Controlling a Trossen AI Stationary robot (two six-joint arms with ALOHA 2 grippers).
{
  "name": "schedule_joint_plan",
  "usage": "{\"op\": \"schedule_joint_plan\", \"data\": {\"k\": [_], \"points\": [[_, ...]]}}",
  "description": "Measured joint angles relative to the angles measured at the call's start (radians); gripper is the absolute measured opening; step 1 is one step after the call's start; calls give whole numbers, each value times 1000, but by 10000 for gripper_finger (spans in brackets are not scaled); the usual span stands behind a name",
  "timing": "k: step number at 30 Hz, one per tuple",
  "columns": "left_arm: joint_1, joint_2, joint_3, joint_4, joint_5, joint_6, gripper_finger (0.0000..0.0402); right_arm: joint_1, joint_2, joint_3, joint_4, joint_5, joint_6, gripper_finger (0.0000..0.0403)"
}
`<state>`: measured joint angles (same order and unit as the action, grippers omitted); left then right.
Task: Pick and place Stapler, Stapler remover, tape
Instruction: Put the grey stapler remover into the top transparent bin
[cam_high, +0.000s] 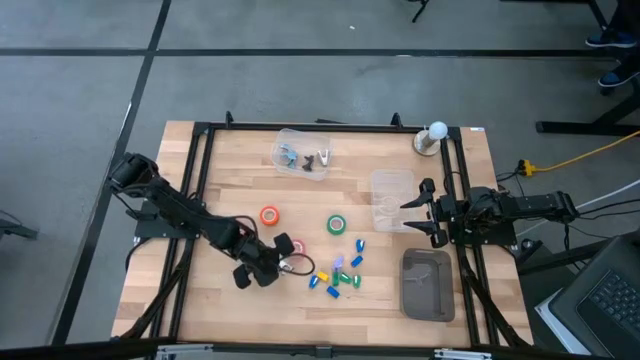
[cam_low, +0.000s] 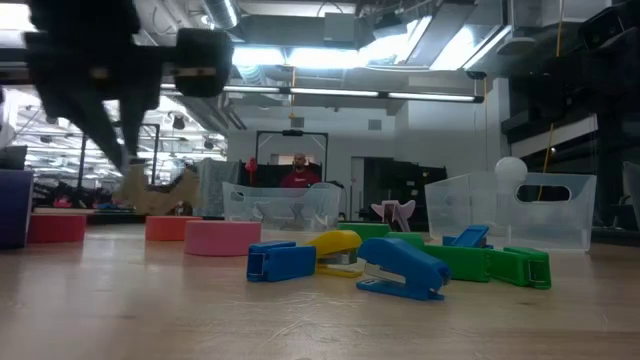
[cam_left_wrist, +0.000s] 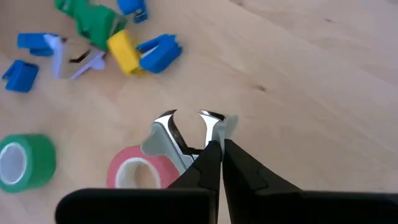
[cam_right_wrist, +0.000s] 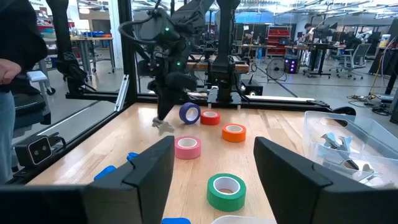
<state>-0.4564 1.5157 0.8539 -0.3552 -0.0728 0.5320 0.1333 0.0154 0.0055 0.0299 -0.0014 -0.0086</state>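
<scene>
Between the left gripper (cam_left_wrist: 208, 134) fingers, clamped: stapler remover (cam_left_wrist: 180, 134), lifted just beside pink tape roll (cam_left_wrist: 140, 171). Green roll (cam_high: 337, 224) and orange roll (cam_high: 270, 215) nearby; small staplers (cam_high: 340, 275) clustered beside. Right gripper (cam_high: 412, 212) spread apart near clear bin (cam_high: 392, 200).

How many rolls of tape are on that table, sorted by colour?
Blue roll: 1
Red roll: 1
Orange roll: 1
Pink roll: 1
Green roll: 1
Total: 5 rolls of tape
</scene>
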Motion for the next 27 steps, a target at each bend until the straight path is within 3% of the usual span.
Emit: {"op": "schedule_joint_plan", "data": {"k": [14, 27], "points": [[213, -3, 0, 134, -7, 28, 3, 0, 0, 0, 0, 0, 0, 225], [455, -3, 69, 247, -16, -83, 3, 0, 0, 0, 0, 0, 0, 225]]}}
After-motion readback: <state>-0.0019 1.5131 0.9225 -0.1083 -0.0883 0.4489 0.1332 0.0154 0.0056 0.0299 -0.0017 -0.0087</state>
